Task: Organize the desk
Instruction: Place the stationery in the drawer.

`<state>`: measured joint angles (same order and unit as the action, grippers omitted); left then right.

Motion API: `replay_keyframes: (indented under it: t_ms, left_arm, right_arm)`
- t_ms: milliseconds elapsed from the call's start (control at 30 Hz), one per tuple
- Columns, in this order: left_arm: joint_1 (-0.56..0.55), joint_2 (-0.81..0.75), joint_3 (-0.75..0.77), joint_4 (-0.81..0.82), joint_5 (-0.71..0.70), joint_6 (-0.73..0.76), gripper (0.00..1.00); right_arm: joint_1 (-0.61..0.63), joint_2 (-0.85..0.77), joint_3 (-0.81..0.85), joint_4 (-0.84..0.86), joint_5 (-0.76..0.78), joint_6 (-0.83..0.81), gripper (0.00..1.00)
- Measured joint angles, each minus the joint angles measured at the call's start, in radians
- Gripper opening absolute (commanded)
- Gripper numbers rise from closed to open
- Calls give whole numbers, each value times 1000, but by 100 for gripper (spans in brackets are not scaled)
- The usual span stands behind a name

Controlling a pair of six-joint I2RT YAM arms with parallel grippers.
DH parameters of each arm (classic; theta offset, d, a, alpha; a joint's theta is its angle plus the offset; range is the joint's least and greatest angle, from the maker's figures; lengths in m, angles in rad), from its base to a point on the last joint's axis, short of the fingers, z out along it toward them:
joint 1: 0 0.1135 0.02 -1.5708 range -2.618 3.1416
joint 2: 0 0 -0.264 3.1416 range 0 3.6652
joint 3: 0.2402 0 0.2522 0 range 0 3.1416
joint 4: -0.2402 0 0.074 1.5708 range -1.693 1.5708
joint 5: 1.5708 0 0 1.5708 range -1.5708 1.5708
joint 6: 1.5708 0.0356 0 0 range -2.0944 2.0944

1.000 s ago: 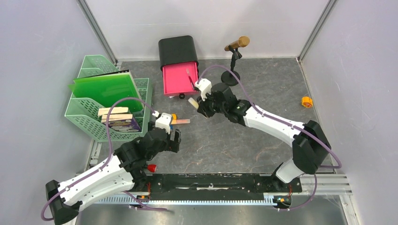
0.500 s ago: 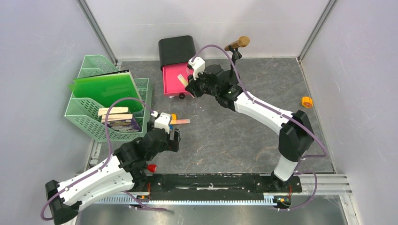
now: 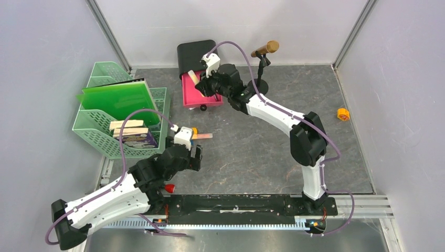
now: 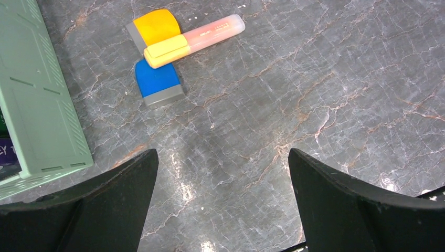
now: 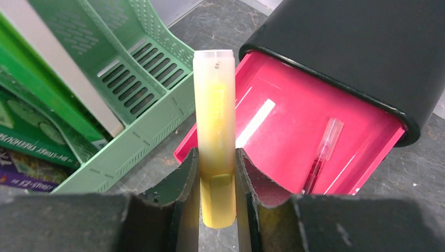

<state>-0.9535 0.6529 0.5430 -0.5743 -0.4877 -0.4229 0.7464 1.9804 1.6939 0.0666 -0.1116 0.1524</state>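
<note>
Above the glossy pink plastic drawer [image 5: 294, 142], the right gripper [image 5: 216, 173] clamps a translucent yellow cylindrical highlighter [image 5: 214, 105]. Well apart from that drawer, the left gripper [image 4: 223, 157] gapes over the veined dark-grey desk [image 4: 315, 79].

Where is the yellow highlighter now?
Right wrist view: the right gripper holds the yellow highlighter at the left edge of the pink drawer, near the green tray.

The desk [image 3: 246, 152] is a large, flat, roughly square slab. It is dark grey and marbled like stone, with pale veins and a few rust-brown ones wandering across it. It lies level. The black drawer box [image 3: 197, 52] stands at its far edge, and from that box the surface spreads nearward and out to both sides. Seen close from the left wrist, the desk [image 4: 315, 79] carries soft glossy highlights.
</note>
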Motion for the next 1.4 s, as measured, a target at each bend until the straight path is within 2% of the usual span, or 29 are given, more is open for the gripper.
replay_keyframes:
  t_ms: [467,533,867,900,933,1000,1067,1267,1400]
  left_arm:
    - [-13,17,0,0,-9,-6,100]
    - [-13,16,0,0,-12,-7,100]
    - [-29,10,0,0,-34,-8,100]
    - [-31,10,0,0,-34,-9,100]
    - [-31,10,0,0,-34,-9,100]
    - [-31,10,0,0,-35,-10,100]
    - [-31,10,0,0,-35,-11,100]
    - [-34,10,0,0,-36,-16,100]
    - [-37,10,0,0,-36,-16,100]
  right_arm:
    - [-24,162,66,41,37,6,0]
    - [-27,164,66,37,43,4,6]
    - [-35,164,66,46,45,-8,11]
    - [-35,164,66,46,45,-10,15]
    - [-35,164,66,46,45,-12,23]
    - [-35,164,66,46,45,-16,47]
    - [-35,164,66,46,45,-20,60]
    - [-36,164,66,50,45,-33,78]
    - [-37,164,66,51,45,-37,86]
